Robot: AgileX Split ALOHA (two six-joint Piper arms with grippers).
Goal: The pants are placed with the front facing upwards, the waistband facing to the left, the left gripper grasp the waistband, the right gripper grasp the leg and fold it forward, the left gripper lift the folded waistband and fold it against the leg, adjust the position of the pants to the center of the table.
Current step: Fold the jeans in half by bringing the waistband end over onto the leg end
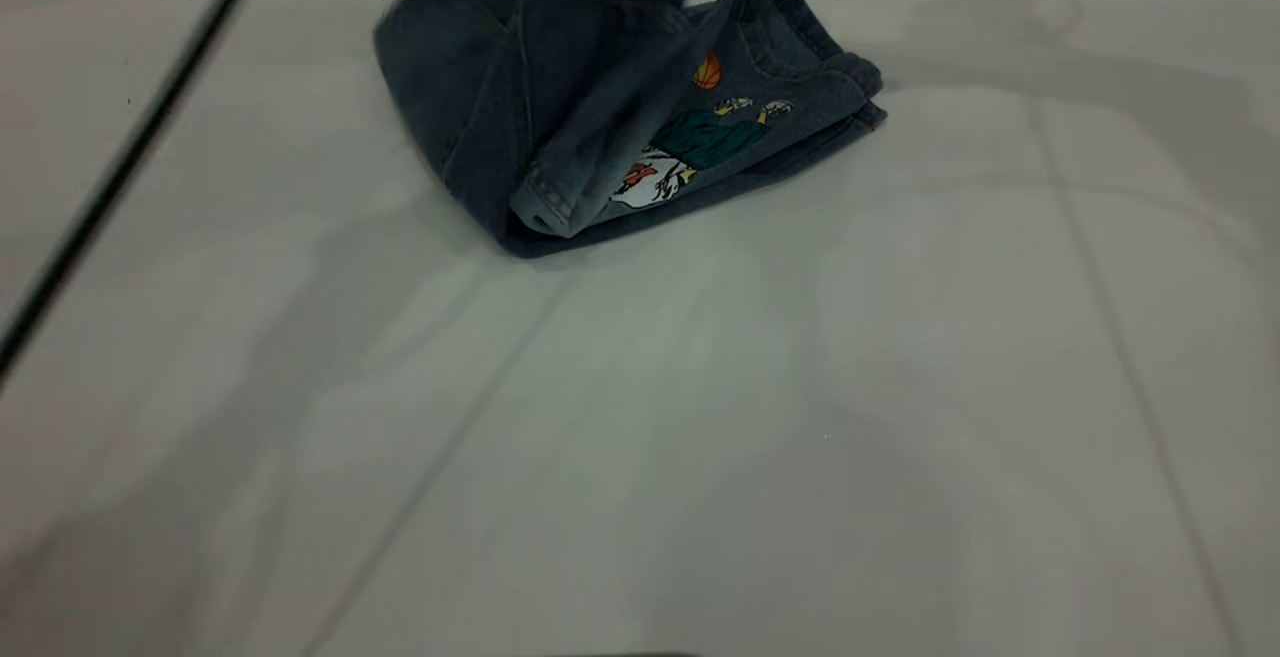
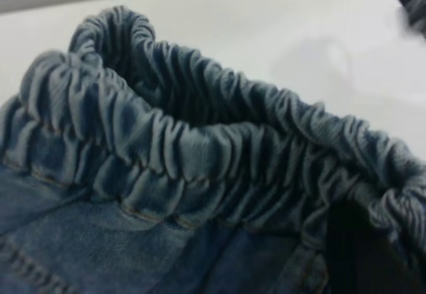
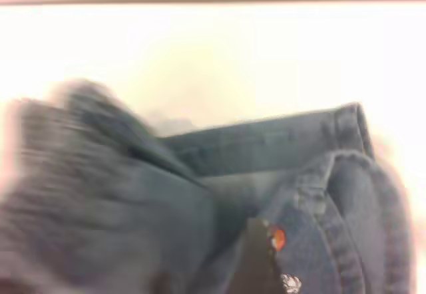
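1. The pants [image 1: 620,107] are lying at the exterior view's top centre, on the table [image 1: 700,437]; their left part is being lifted.
2. Judged step: waistband [image 2: 200,147] being folded over the leg.
3. Next: releasing the waistband.
4. Ruching is being shown only by the left wrist view; the cartoon print elsewhere.
5. The left gripper is nearly closed, on the pants; the right one is open.

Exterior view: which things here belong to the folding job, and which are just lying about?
Job:
pants, partly folded, one end lifted
waistband, gathered elastic edge
table

Lying about:
thin black cable crossing the table's left side; nothing else
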